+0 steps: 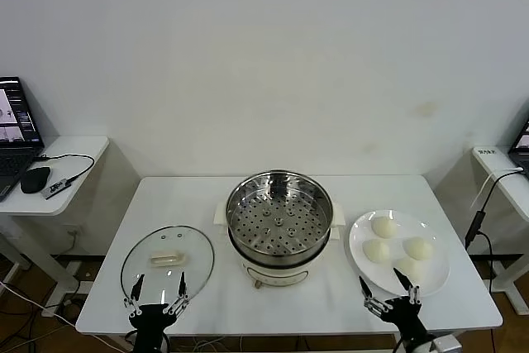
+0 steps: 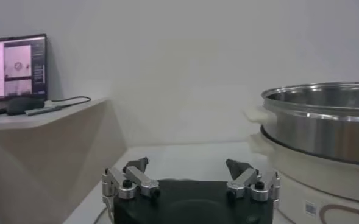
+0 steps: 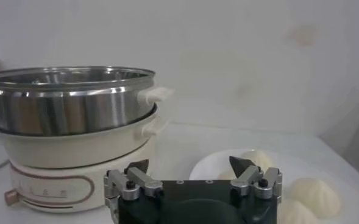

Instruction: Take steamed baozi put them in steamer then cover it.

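Note:
The steamer (image 1: 279, 219), a shiny steel basket with a perforated bottom on a cream-white pot base, stands empty at the table's middle. Several steamed baozi (image 1: 384, 226) lie on a white plate (image 1: 359, 237) to its right. The cover (image 1: 167, 262), a clear glass lid with a cream bar handle, lies flat to the steamer's left. My left gripper (image 1: 159, 288) hovers open at the lid's near edge, holding nothing. My right gripper (image 1: 387, 287) is open and empty at the plate's near edge. The wrist views show the left gripper (image 2: 188, 165), the steamer (image 2: 325, 119), the right gripper (image 3: 191, 164) and baozi (image 3: 314, 193).
The white table (image 1: 198, 196) ends just behind both grippers. A side desk at the far left carries a laptop (image 1: 15, 134) and a mouse (image 1: 35, 178). Another desk (image 1: 496, 159) with a hanging cable stands at the far right.

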Controlling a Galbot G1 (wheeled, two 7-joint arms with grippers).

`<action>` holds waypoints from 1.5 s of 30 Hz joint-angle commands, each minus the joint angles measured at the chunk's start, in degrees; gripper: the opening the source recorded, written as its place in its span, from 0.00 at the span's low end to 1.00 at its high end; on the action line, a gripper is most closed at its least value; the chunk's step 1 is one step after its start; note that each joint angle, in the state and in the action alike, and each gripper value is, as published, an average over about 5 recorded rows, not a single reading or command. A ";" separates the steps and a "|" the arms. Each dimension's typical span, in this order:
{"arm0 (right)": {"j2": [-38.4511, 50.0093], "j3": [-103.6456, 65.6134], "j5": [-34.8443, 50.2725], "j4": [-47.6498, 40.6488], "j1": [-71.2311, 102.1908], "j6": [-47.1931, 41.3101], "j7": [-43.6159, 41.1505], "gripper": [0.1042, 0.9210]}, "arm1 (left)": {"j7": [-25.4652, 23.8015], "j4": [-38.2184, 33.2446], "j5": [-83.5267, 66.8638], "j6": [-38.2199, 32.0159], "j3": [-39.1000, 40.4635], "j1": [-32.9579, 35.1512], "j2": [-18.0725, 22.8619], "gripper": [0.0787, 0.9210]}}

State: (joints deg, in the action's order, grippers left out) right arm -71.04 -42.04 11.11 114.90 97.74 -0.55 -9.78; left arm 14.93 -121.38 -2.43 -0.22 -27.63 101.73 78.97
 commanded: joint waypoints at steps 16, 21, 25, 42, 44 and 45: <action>31.00 -0.61 -34.11 -14.38 -21.33 -4.78 -18.34 0.88 | -0.47 -2.03 2.78 4.66 -1.35 -1.40 -2.92 0.88; 39.82 7.56 -34.45 -20.09 -31.13 -4.55 -26.34 0.88 | -0.83 -2.17 3.45 4.94 -1.50 -1.62 -2.60 0.88; 44.80 18.41 -31.44 -24.18 -41.98 -4.66 -32.58 0.88 | -0.79 -2.11 3.87 5.19 -1.52 -1.88 -2.42 0.88; 40.51 73.14 -26.98 -48.13 -91.31 2.84 -52.08 0.88 | 0.96 -2.18 1.85 4.31 -3.85 -2.01 -2.38 0.88; 38.64 77.40 -26.04 -50.47 -93.51 3.25 -52.16 0.88 | 0.94 -2.29 1.86 4.32 -4.18 -1.93 -2.53 0.88; 37.73 78.70 -25.57 -51.32 -94.22 3.22 -52.23 0.88 | 0.93 -2.31 1.85 4.33 -4.34 -1.91 -2.54 0.88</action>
State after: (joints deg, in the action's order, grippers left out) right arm -31.42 13.62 -15.84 74.54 22.51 0.30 -54.33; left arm 15.35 -123.60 0.20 4.64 -31.14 99.79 76.55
